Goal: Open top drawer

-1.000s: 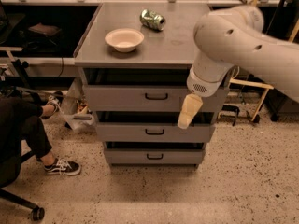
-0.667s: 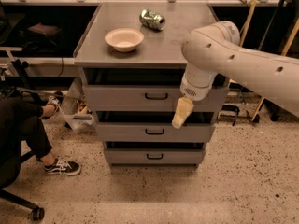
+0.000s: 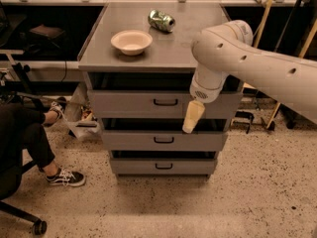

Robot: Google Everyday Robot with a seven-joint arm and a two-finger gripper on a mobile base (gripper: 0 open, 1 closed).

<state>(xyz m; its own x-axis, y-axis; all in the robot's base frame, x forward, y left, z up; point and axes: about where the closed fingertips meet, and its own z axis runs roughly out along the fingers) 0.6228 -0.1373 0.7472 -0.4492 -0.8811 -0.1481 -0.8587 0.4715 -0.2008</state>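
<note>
The top drawer [image 3: 129,103] is the widest grey front of a three-drawer cabinet, with a small black bar handle [image 3: 165,102] at its centre. It looks shut, flush under the cabinet top. My gripper [image 3: 192,117] hangs from the white arm in front of the drawer's right part, a little right of and below the handle. Its cream-coloured fingers [image 3: 190,120] point down, their tips reaching the gap above the middle drawer [image 3: 163,140]. It holds nothing that I can see.
On the cabinet top [image 3: 193,38] stand a cream bowl [image 3: 131,41] and a crushed green can [image 3: 161,20]. The bottom drawer [image 3: 163,165] is below. A seated person's leg and shoe [image 3: 64,177] are at the left on the speckled floor. Broom handles [image 3: 290,68] lean at the right.
My arm and gripper have moved left across the cabinet front, closer to the top drawer's handle. The drawers have not moved.
</note>
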